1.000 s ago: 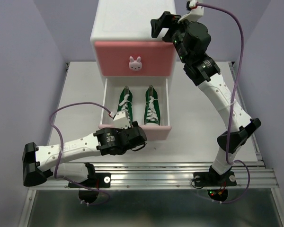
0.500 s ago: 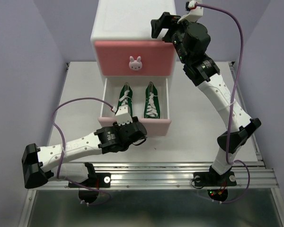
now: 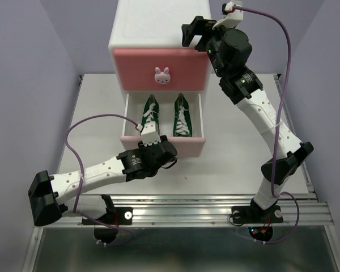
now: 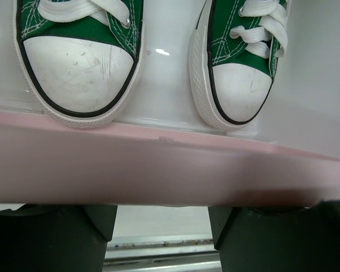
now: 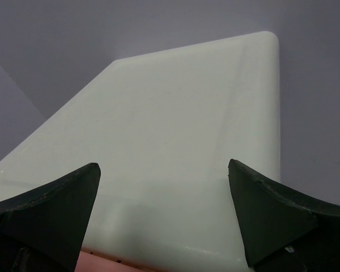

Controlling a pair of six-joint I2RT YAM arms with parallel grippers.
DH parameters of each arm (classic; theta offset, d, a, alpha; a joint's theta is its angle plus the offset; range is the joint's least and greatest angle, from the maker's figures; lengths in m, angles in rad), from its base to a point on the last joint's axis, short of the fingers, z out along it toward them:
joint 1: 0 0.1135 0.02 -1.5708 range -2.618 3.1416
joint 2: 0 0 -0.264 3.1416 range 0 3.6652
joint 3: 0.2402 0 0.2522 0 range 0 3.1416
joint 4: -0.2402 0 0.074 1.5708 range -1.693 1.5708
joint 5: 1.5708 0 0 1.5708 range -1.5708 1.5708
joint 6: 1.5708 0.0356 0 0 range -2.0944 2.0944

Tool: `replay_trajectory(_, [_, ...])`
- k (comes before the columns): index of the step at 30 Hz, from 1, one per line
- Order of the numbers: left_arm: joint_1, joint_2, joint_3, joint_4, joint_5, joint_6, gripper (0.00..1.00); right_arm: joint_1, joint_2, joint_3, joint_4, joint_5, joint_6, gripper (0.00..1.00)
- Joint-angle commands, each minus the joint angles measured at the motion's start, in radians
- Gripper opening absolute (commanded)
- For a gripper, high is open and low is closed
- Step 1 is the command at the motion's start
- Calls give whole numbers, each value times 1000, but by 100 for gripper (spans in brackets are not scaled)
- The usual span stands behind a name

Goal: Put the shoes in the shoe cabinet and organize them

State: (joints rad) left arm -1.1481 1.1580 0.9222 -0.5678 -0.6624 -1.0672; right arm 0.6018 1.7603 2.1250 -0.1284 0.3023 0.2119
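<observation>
**Pink drawer (image 3: 163, 145) open, green pair in, wants a shove**

Both green shoes (image 3: 182, 120) lie side by side in the open lower drawer. Their long axes run front to back, with the toes toward the frame bottom, right at the pink front (image 4: 158, 170). The left gripper (image 4: 161, 218), fingers spread, sits just below that front, so it's the nearer arm. My guess is the push goes straight up-frame. The right gripper (image 5: 163, 170), also spread, hangs over the cabinet (image 3: 158, 22) top.

The left gripper (image 3: 160, 154) has moved up the frame from the lower centre, its arm stretching out behind it. The pale pink drawer front (image 3: 190, 146) has slid further into the cabinet (image 3: 158, 22), hiding more of the green shoes (image 3: 182, 122).
</observation>
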Motion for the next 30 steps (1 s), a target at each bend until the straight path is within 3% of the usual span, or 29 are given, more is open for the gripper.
replay_trajectory(1, [126,77,7,244,-100,107,0,9,39,-54,-160,-2,29,100])
replay_trajectory(13, [326,291,170,489,-62,259,0,0,27,-80,-162,-20,32,100])
replay_trajectory(21, [464,472,345,528,-6,314,0,0,1,-119,-158,-38,60,100])
replay_trajectory(22, [468,477,359,529,-2,329,2,0,-4,-126,-157,-42,61,100])
replay_trajectory(28, [479,477,399,510,32,362,39,0,-42,-183,-122,-49,83,100])
replay_trajectory(30, [479,436,383,481,59,352,42,0,-44,-171,-116,-54,80,100])
